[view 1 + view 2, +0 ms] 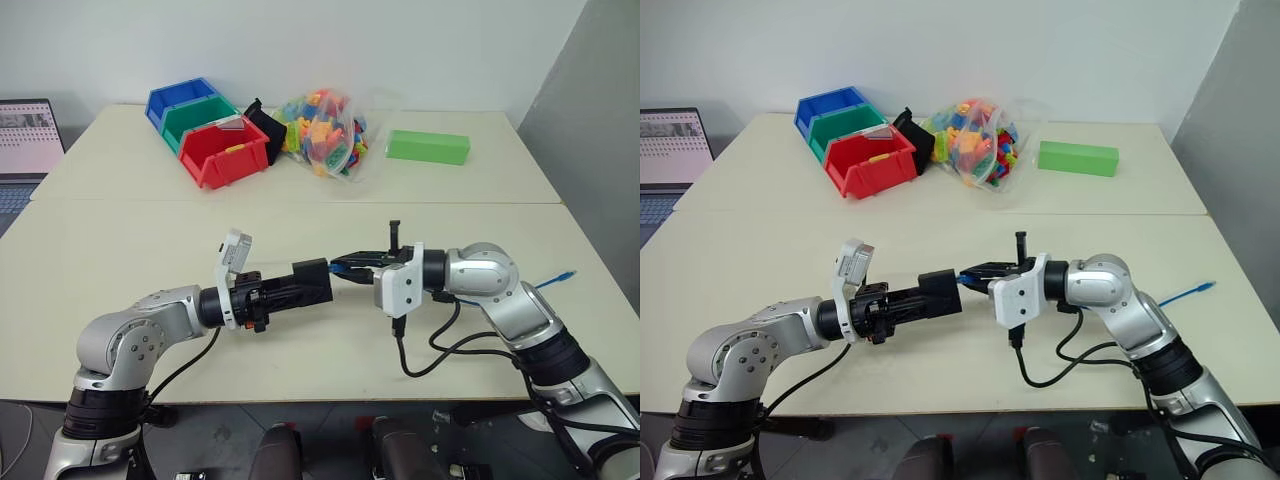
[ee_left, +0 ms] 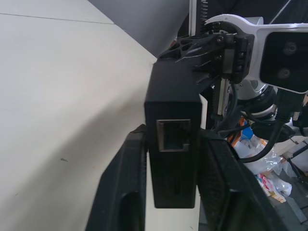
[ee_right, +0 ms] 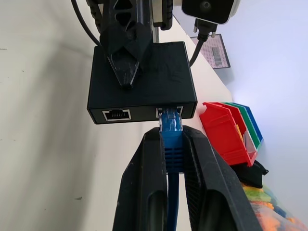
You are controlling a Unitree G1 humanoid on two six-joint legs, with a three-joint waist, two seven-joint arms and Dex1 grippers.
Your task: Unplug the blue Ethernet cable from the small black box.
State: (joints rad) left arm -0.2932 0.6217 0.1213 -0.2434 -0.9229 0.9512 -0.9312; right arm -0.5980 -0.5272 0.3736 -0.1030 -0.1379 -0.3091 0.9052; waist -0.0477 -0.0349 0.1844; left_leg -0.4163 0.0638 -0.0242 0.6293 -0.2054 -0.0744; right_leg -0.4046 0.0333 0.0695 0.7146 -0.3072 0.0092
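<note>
Above the table's middle, my left gripper [image 1: 298,286] is shut on the small black box [image 1: 318,271], one finger [image 2: 124,187] on each side of it. An empty port faces the left wrist camera. From the right, my right gripper [image 1: 344,266] is shut on the plug of the blue Ethernet cable [image 3: 171,121]. That plug sits in one of the box's two front ports [image 3: 169,111]; the other port beside it is empty. The cable's far end [image 1: 556,279] lies on the table behind my right arm.
At the back of the table stand a red bin [image 1: 225,152], a green bin [image 1: 190,118] and a blue bin [image 1: 175,98], with a black pouch [image 1: 265,125], a clear bag of coloured bricks [image 1: 325,130] and a green block [image 1: 428,146]. A laptop [image 1: 25,140] sits far left.
</note>
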